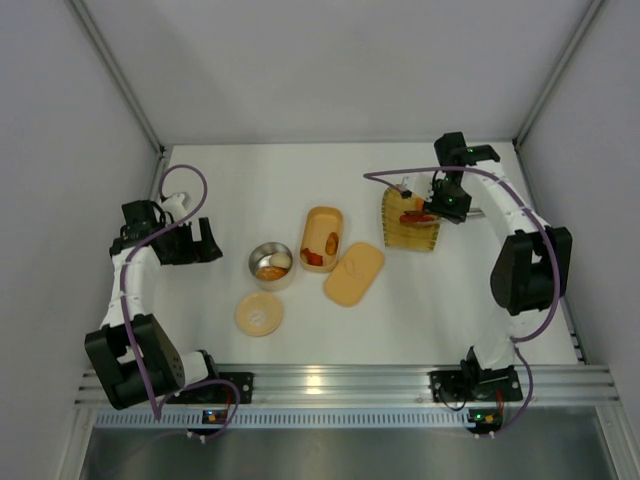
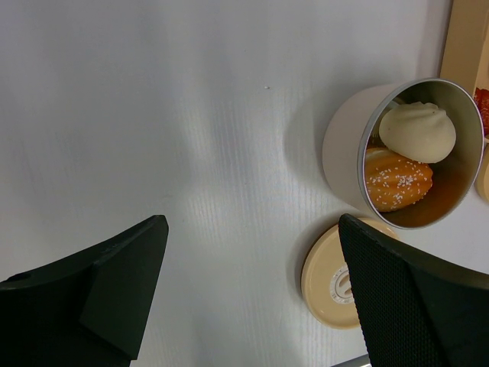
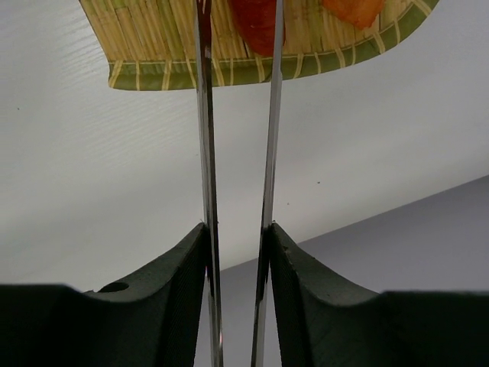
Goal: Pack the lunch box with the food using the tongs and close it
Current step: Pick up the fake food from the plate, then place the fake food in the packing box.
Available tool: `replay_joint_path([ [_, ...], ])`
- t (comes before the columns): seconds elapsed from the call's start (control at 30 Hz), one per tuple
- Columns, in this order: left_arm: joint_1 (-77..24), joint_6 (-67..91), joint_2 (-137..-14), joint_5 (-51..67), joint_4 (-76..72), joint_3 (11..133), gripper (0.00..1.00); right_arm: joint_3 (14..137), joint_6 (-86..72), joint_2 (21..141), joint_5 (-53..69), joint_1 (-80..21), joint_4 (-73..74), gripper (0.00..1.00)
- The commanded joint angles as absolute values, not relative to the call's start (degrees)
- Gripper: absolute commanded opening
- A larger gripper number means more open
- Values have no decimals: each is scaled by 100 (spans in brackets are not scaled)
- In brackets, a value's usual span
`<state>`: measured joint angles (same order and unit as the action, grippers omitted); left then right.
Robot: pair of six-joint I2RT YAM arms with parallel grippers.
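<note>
The pale-orange lunch box (image 1: 322, 238) lies open mid-table with red and orange food pieces inside; its flat lid (image 1: 354, 273) rests beside it. The steel tin (image 2: 344, 153) holds a white ball (image 2: 418, 131) and an orange sesame-speckled piece (image 2: 397, 180); its tan lid (image 2: 325, 279) lies next to it. My right gripper (image 3: 237, 228) is shut on the tongs (image 3: 205, 138), whose tips straddle a red food piece (image 3: 256, 23) on the woven tray (image 3: 260, 65). An orange piece (image 3: 351, 9) lies nearby. My left gripper (image 2: 252, 229) hangs open and empty left of the tin.
The woven tray (image 1: 410, 220) sits at the back right under my right gripper (image 1: 447, 200). My left gripper (image 1: 190, 240) stays near the left wall. The tin (image 1: 271, 264) and its round lid (image 1: 259, 313) sit left of the box. Grey walls enclose the table.
</note>
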<state>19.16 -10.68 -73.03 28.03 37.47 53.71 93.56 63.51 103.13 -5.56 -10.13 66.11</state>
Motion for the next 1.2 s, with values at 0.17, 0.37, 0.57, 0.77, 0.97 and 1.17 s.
replay_joint_path([
  [0.17,1960,-1143,-7304,2856,3577,5353,98,9869,6039,10547,-220,-861,7101,18],
  [0.37,1960,-1134,-7277,2848,3577,5344,98,10291,5863,10503,34,-773,7312,4],
  [0.57,1960,-1134,-7277,2865,3577,5344,98,10679,5661,10257,501,-729,7409,0],
  [0.77,1960,-1108,-7251,2865,3586,5335,98,10881,5249,10187,834,-738,7567,0],
  [0.97,1960,-1081,-7225,2865,3603,5335,98,11311,3940,10134,1695,-747,7699,0],
  [1.17,1960,-1037,-7216,2900,3604,5326,98,10961,1691,9695,2890,-756,6849,0],
])
